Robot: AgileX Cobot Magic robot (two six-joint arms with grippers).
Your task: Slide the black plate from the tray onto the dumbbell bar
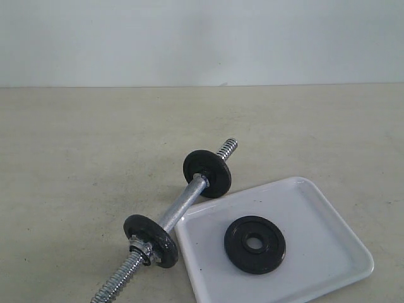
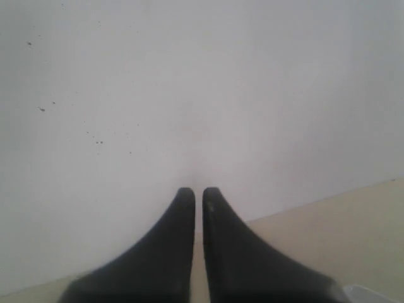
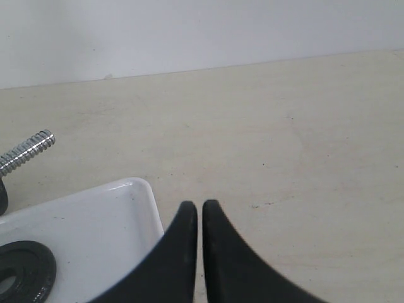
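on glossy white tray (image 1: 328,252), ringed black plate (image 1: 254,244).

Bare lab-style test bench, plain beige tabletop (image 1: 76,139), blank white wall (image 1: 202,38) behind

The black plate (image 1: 273,250) is matt dark metal, slightly grainy. The tray (image 1: 315,214) is smooth glossy white plastic. The dumbbell bar (image 1: 180,211) is bright chrome steel, with knurled middle and threaded ends. The table (image 1: 76,158) is matt beige, faintly speckled.

The black plate (image 1: 255,244) lies flat in the white tray (image 1: 328,227); the chrome dumbbell bar (image 1: 180,208) lies diagonally beside the tray.
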